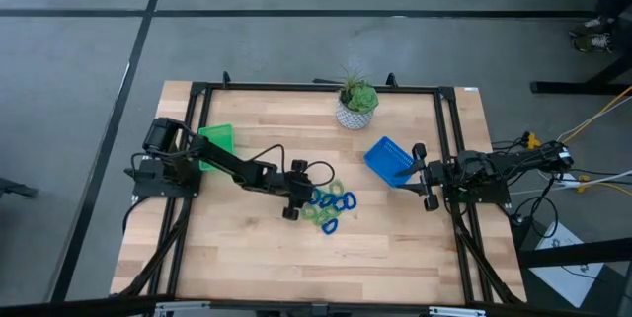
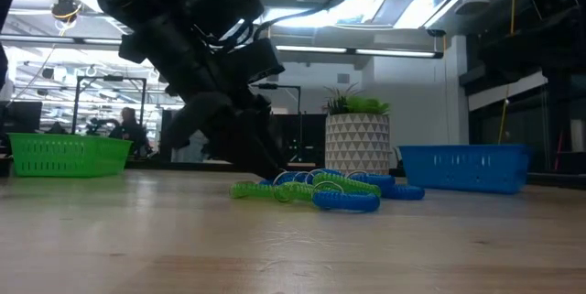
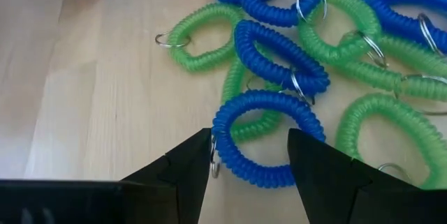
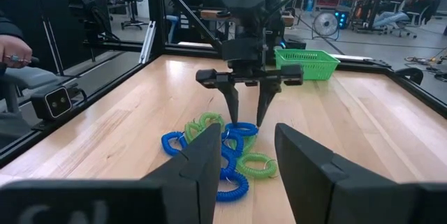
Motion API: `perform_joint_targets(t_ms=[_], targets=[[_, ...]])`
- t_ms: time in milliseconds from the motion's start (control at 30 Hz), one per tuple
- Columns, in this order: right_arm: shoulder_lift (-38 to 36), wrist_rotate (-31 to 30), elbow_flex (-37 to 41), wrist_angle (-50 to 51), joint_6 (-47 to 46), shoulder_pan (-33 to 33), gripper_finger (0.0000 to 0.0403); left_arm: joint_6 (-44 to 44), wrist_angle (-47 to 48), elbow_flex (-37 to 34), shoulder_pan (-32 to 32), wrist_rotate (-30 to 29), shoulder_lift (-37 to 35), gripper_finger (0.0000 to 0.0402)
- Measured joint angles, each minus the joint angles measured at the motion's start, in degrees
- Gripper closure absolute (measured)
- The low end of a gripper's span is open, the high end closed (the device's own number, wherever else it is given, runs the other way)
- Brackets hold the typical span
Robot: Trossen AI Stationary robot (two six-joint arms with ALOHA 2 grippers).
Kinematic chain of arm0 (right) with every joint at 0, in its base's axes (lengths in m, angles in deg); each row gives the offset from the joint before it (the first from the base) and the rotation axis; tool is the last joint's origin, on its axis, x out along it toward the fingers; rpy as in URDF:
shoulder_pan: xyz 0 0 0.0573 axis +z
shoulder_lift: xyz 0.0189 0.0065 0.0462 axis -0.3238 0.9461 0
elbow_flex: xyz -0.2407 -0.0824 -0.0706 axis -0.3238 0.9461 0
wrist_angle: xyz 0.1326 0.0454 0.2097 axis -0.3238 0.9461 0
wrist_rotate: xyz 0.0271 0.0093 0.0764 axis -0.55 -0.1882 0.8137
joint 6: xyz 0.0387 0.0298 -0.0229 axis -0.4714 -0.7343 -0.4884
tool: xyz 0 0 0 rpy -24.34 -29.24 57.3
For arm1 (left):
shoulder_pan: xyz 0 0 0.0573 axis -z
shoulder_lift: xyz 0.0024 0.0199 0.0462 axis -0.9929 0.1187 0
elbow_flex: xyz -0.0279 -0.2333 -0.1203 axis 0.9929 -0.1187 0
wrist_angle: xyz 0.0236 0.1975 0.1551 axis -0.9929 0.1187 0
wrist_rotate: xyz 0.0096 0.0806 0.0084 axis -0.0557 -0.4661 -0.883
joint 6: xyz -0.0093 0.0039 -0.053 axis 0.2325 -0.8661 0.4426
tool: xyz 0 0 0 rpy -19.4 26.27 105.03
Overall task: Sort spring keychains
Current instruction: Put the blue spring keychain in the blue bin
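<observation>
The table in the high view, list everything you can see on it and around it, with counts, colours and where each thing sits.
spring keychains: about eight, blue and light green, tangled in one pile mid-table
green tray: one, near the table's left edge, by the left arm's base
blue tray: one, right of centre, just in front of the right gripper
potted plant: one, green leaves in a white patterned pot, at the table's far edge
table: one, light wood, black frame
left gripper: open, fingers either side of a blue keychain at the pile
right gripper: open, empty, by the blue tray
</observation>
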State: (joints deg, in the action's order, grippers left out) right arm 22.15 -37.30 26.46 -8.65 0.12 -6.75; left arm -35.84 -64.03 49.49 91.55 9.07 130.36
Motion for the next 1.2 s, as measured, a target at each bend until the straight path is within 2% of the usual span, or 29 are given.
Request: perform_joint_targets(t_ms=[367, 633, 933, 1067, 1200], targets=[[-0.01, 0.0, 0.02, 0.0, 0.0, 0.01, 0.0267, 2.29, 0.0, 0.0, -2.31, -1.81, 0.0, 0.0222], [-0.01, 0.0, 0.01, 0.0, 0.0, 0.0, 0.0267, 8.81, -0.15, -0.07, -6.85, 8.59, 1.47, 0.0229], [0.0, 0.01, 0.0, 0.0, -0.01, 0.0, 0.0267, 6.62, -2.45, 0.04, -6.91, 10.78, 3.32, 0.0233], [0.0, 0.0, 0.0, 0.0, -0.01, 0.01, 0.0267, 4.75, -4.8, -0.11, -6.78, 11.34, 3.65, 0.0254], [0.01, 0.0, 0.01, 0.0, 0.01, 0.0, 0.0267, 3.64, -6.15, -0.11, -6.32, 10.82, 3.69, 0.0294]])
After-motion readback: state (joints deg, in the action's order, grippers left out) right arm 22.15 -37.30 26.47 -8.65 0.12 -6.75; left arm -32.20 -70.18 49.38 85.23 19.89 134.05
